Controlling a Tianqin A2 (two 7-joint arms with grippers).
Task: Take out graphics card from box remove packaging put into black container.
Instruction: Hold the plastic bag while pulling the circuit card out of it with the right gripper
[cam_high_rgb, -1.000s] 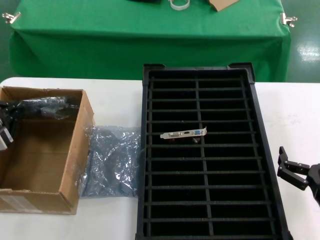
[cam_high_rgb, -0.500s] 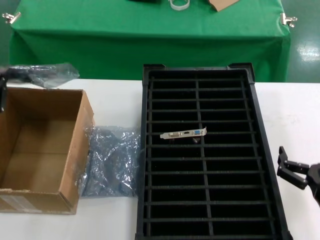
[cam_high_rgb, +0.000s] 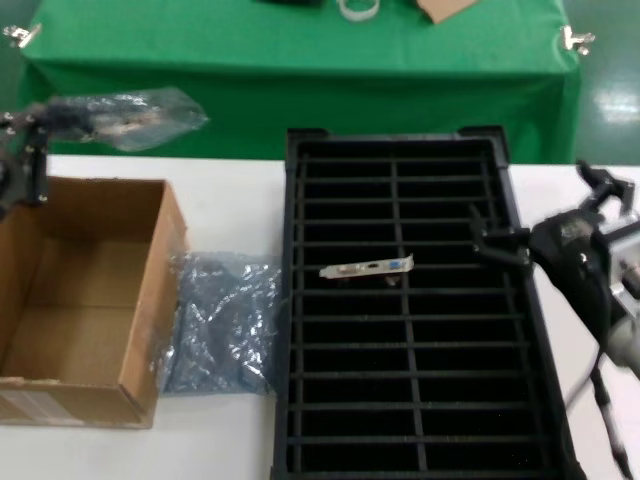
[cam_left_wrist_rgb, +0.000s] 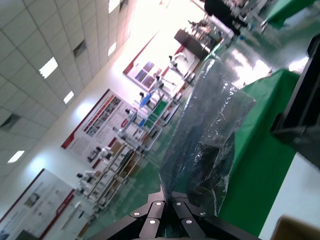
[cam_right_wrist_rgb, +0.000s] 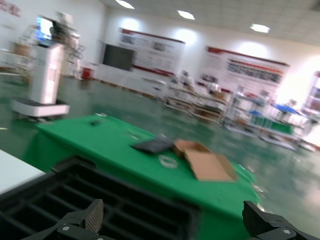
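My left gripper (cam_high_rgb: 30, 128) is shut on one end of the packaging (cam_high_rgb: 125, 115), a crinkly translucent bag held in the air above the far left corner of the box (cam_high_rgb: 150, 290). A dark shape inside the bag is the graphics card, only dimly seen. In the left wrist view the jaws (cam_left_wrist_rgb: 168, 196) pinch the bag (cam_left_wrist_rgb: 210, 130). The box stands open and plain inside. My right gripper (cam_high_rgb: 545, 212) hovers open above the right side of the black container (cam_high_rgb: 289, 350), with nothing between its fingers (cam_right_wrist_rgb: 92, 216).
A second card with a silver bracket (cam_high_rgb: 368, 267) lies in a middle slot of the container. An empty crumpled bag (cam_high_rgb: 225, 320) lies on the white table between box and container. A green-covered table (cam_high_rgb: 300, 70) stands behind, with cardboard (cam_right_wrist_rgb: 207, 165) on it.
The left gripper has lifted the bagged card out of the box and carried it up and toward the container. The right gripper has risen from the table's right edge to over the container.
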